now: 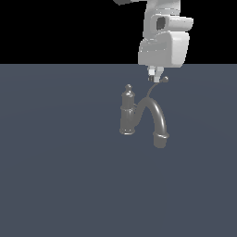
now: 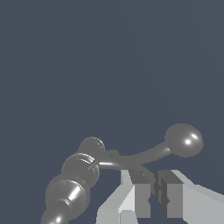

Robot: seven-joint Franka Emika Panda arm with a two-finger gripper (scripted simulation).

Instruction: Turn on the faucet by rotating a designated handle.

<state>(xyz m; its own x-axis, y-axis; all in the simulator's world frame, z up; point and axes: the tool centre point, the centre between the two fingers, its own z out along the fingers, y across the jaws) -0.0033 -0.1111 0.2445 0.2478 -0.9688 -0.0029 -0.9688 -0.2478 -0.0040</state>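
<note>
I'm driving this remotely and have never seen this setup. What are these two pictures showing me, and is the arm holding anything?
Both are simulator renders. The exterior view looks at the scene from off the arm: a white robot arm hangs over a grey faucet standing on a flat dark surface. Its gripper sits just beside the ball tip of the thin curved handle. The wrist view looks from the arm itself, past its jaws, at that handle and the faucet's column. The jaws stand almost together with nothing between them; nothing is held.

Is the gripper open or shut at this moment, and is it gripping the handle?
Nearly shut and empty: in the wrist view the gripper fingers leave only a thin gap with nothing between them, and the handle ball tip lies beside them.
</note>
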